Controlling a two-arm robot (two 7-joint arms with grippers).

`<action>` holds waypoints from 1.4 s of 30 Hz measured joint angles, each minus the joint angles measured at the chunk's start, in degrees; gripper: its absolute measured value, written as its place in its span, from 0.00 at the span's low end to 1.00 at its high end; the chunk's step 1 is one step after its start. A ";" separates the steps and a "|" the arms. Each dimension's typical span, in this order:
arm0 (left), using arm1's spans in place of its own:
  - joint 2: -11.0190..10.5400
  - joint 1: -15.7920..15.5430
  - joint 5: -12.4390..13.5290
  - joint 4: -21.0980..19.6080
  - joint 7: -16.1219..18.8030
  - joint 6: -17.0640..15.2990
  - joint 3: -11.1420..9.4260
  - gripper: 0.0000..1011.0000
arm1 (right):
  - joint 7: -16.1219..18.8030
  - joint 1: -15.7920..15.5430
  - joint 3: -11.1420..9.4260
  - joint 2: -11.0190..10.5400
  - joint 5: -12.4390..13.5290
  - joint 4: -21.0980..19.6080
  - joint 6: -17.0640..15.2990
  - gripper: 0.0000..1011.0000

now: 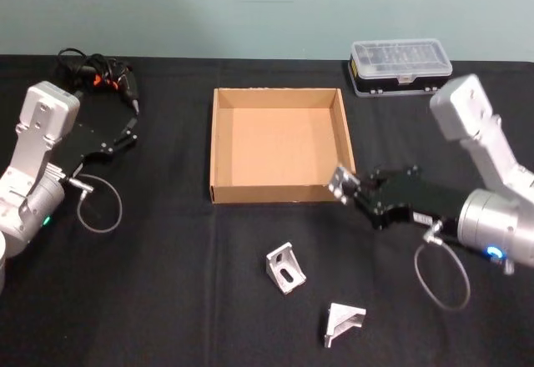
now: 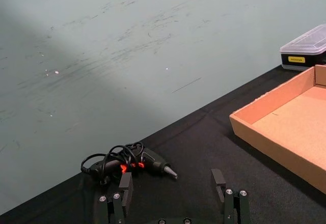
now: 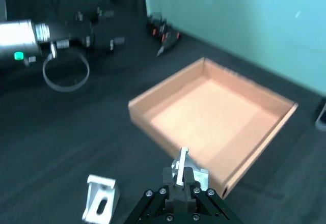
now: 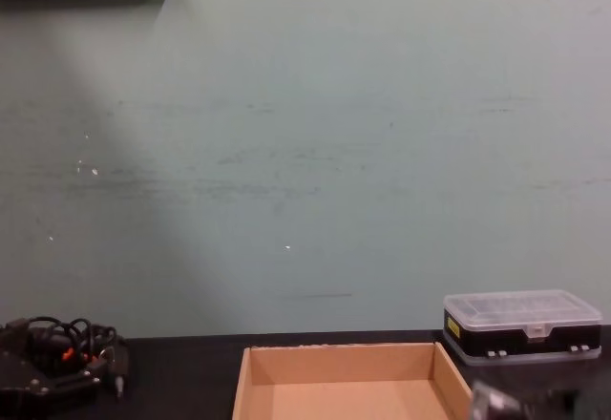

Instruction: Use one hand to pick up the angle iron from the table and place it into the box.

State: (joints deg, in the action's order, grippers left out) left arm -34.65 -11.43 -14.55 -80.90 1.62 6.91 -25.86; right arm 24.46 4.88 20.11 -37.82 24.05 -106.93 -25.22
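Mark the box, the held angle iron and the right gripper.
box (image 1: 267,193): head view, on its front wall.
held angle iron (image 1: 340,182): head view, on its flat face by the box's corner.
right gripper (image 1: 356,191): head view, between the fingertips, shut on the held angle iron.

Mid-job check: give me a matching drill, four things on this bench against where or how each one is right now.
Things:
1. right gripper
2. left gripper
3. box
4. clear-lidded case

States:
A. nothing inside
B. open, idle near the cabled tool
C. on the table, beyond the box's far right corner
D. shut on an angle iron by the box's front right corner

Pairs: 1-D, 2-B, 3-A, 4-C.
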 joint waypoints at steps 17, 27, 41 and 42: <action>0.00 0.00 0.00 0.00 0.00 0.00 0.00 0.99 | -1.10 10.28 1.92 3.41 -3.47 7.72 6.23 0.13; 0.00 0.00 0.00 0.00 0.00 0.00 0.00 0.99 | 0.41 16.87 6.35 7.78 -8.71 17.15 9.09 0.13; 0.00 0.00 0.00 0.00 0.00 0.00 0.00 0.99 | 2.70 22.69 9.17 13.26 -12.98 29.84 11.87 0.13; 0.00 0.00 0.00 0.00 0.00 0.00 0.00 0.99 | 3.09 23.32 9.36 13.88 -13.35 31.44 12.17 0.13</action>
State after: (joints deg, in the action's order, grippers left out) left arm -34.65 -11.43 -14.55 -80.90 1.62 6.91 -25.86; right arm 27.56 28.19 29.47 -23.95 10.69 -75.49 -13.05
